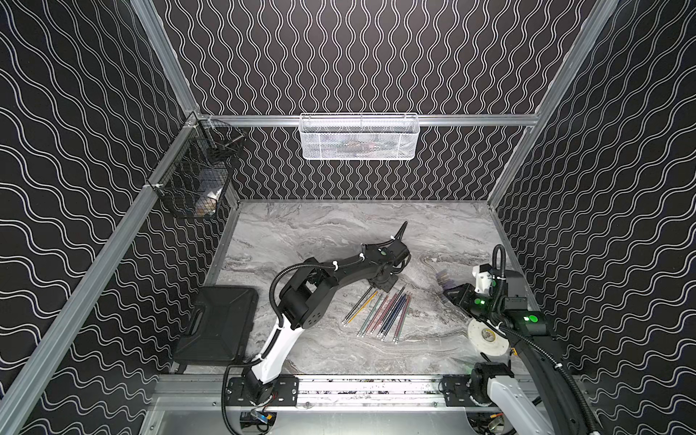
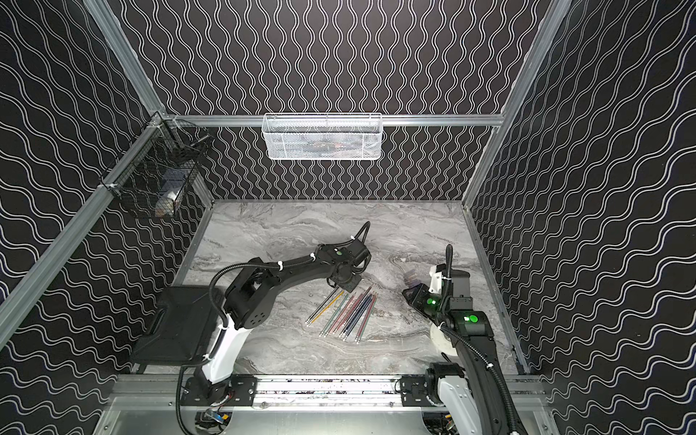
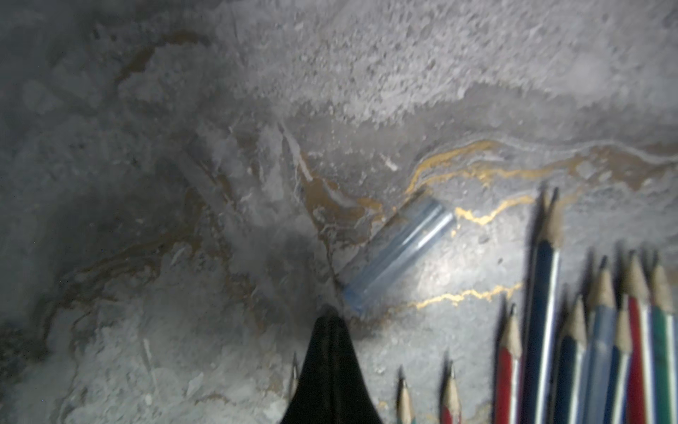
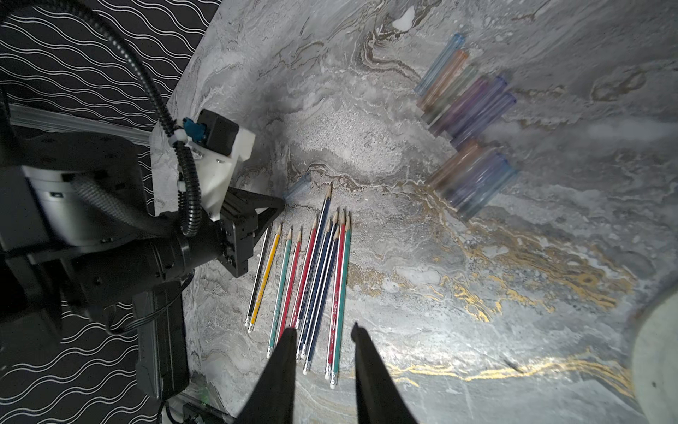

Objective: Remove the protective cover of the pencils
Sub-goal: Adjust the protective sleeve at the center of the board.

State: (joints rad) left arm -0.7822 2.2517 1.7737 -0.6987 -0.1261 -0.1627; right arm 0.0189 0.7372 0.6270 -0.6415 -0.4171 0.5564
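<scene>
Several pencils, black, yellow, green, red and blue, lie side by side on the marble table, sharpened tips pointing away from the robot. My left gripper is shut and empty, low over the table at the pencils' tip end. A clear bluish protective cover lies loose just beyond its tip. Several more tinted covers lie heaped to the right. My right gripper hangs open and empty near that heap.
A black case lies at the table's left front. A white disc sits under the right arm. On the left rail hangs a black wire basket, and on the back rail a white mesh basket.
</scene>
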